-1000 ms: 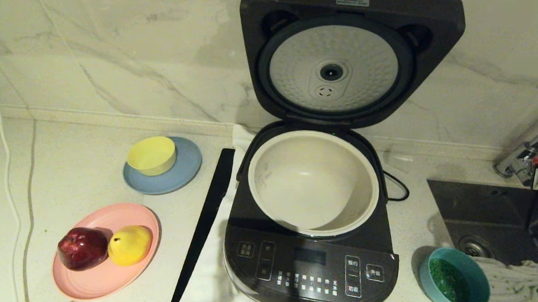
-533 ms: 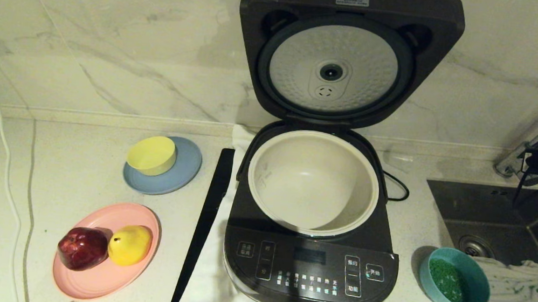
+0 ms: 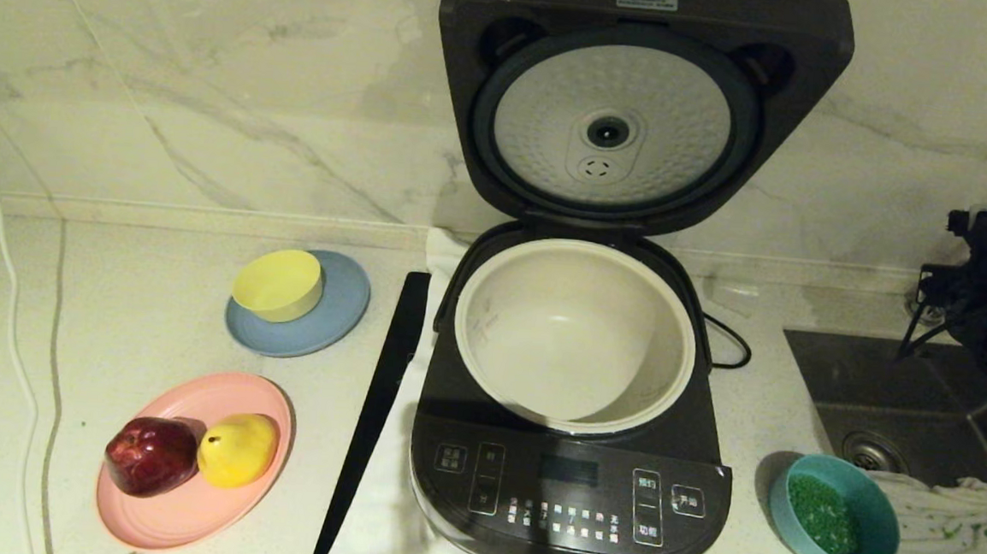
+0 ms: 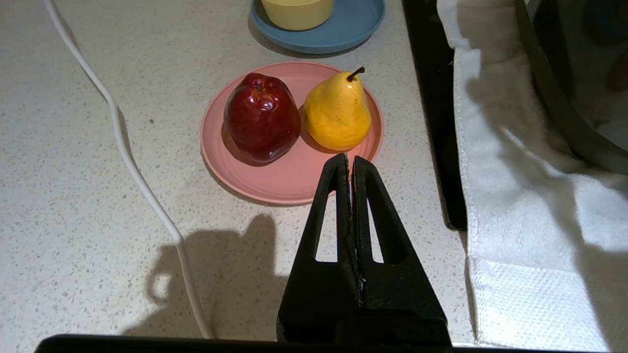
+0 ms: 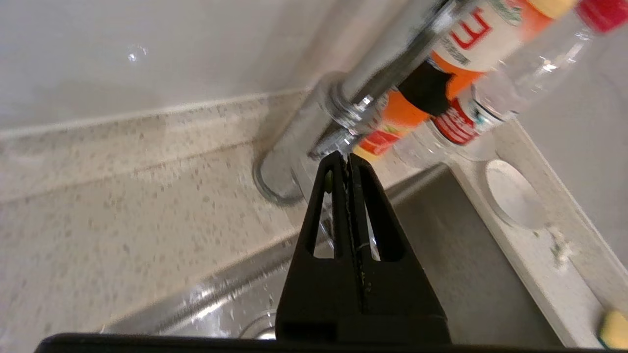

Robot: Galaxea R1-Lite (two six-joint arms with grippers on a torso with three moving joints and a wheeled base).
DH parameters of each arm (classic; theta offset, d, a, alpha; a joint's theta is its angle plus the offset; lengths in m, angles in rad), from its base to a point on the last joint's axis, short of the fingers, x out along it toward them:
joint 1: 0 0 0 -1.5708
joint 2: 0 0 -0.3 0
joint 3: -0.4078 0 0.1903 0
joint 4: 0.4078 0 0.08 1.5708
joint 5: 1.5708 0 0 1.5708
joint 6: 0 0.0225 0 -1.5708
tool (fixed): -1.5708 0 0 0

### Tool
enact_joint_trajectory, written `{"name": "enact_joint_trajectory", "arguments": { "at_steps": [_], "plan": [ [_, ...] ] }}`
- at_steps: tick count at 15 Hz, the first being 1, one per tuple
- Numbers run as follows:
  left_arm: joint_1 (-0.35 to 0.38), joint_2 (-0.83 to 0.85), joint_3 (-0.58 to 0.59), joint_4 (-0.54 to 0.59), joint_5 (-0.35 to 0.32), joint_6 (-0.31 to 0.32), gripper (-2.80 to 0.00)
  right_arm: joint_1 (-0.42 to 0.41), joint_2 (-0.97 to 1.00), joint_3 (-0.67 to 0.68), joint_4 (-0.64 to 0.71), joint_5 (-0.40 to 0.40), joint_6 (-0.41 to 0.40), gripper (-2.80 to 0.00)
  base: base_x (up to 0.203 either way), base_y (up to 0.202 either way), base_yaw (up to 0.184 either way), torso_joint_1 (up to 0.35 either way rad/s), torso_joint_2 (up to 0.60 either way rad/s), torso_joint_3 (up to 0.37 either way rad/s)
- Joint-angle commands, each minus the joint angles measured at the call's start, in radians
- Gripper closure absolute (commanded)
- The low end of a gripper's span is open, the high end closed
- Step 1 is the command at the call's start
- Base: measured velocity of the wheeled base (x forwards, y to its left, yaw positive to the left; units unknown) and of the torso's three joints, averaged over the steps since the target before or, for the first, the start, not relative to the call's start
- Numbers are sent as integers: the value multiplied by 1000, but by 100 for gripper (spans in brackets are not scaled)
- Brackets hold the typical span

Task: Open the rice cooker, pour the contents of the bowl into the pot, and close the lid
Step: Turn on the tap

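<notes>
At centre bench the rice cooker (image 3: 573, 453) is found with lid (image 3: 632, 106) raised and pot (image 3: 576, 333) bare; at 4 o'clock the bowl (image 3: 835, 512), contents (image 3: 822, 513) unpoured, is to be grasped next by the right gripper (image 5: 348, 158), closed and empty over the sink (image 3: 897, 404), the left gripper (image 4: 349, 159) likewise closed, empty.

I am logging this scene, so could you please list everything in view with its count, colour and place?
rice cooker: 1, dark grey, centre
lid: 1, dark, raised
pot: 1, cream, inside cooker, empty
bowl: 1, teal, right of cooker
contents: green granules, in teal bowl
yellow bowl: 1, on blue plate
pink plate: 1, front left, holding red apple and yellow pear
sink: 1, dark, right
left gripper: shut, above pink plate's edge
right gripper: shut, over sink
</notes>
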Motion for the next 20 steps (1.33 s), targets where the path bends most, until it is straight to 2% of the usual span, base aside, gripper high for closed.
{"name": "enact_joint_trajectory", "arguments": {
  "at_steps": [1,9,20],
  "plan": [
    [0,-1,0,0,0,0,0,1,45,-71,11,-1,-2,0,0,0,0,0,0,0],
    [0,-1,0,1,0,0,0,2,114,-217,52,-1,-2,0,0,0,0,0,0,0],
    [0,-1,0,0,0,0,0,-4,139,-250,86,0,-2,0,0,0,0,0,0,0]
  ]
}}
